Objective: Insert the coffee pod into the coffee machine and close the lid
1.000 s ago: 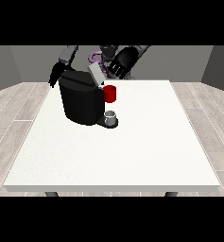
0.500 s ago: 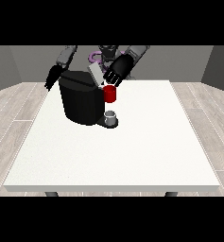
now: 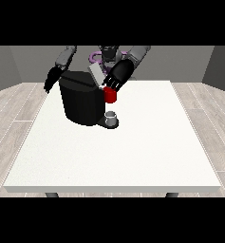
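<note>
Coffee machine [image 3: 80,102]: black, squat body, standing on the white bench [image 3: 118,152] toward its far side and toward the view's left. Lid [image 3: 96,75] is a light grey flap, raised and tilted above the machine's top right corner, not shut.

A red thing at the machine [image 3: 110,96] sits at the machine's front right, just under the raised lid. Below it a small grey cup-shaped thing [image 3: 112,116] stands on the machine's dark base plate; this is not the pod. Cannot tell where the coffee pod itself is.

Robot hand at the view's right [image 3: 117,77]: black, reaching down over the machine's top right corner, touching or just beside the lid's edge, with fingertips pointing at the red thing. Fingers look bunched, but cannot tell whether they are curled round anything or merely resting against the lid.

Robot hand at the view's left [image 3: 51,79]: black, hanging just beside the machine's upper left edge, at the bench's far rim, fingers pointing downward. Cannot tell how far open it is; nothing seen in it.

Robot torso shows behind the machine, with a purple ring-shaped part [image 3: 96,58] near its middle. Grey plank floor [image 3: 14,114] surrounds the bench.
</note>
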